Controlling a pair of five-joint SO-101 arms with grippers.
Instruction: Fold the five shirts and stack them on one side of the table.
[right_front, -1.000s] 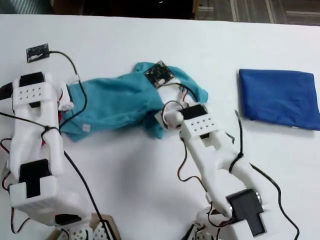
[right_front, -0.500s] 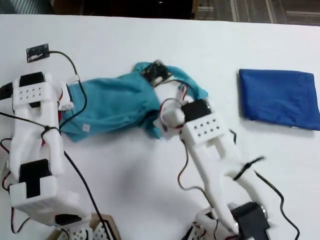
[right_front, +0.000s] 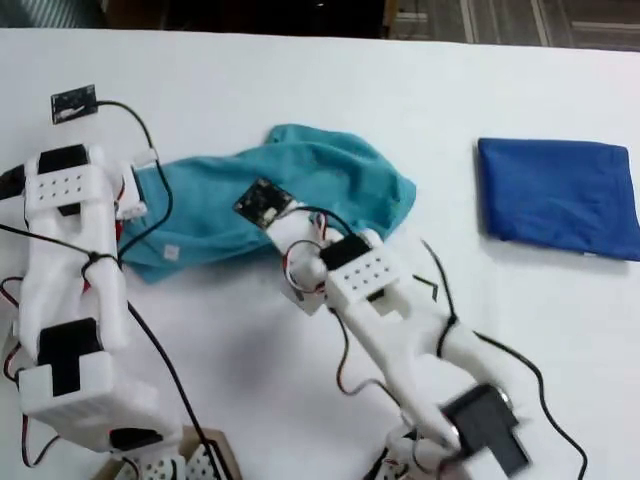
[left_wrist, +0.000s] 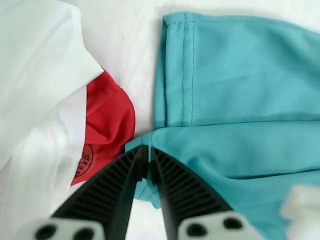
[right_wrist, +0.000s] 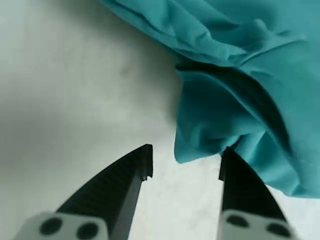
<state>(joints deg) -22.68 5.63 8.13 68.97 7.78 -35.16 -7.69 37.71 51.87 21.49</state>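
The right hand (right_wrist: 186, 152) has swung leftward over the teal shirt (right_front: 320, 175).

Lab setup: white table (right_front: 260, 70), wired robot arms (right_front: 405, 325).

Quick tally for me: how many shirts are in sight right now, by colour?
teal shirt: 1
blue shirt, folded: 1
red garment, partly hidden: 1
white shirt: 1
Total: 4
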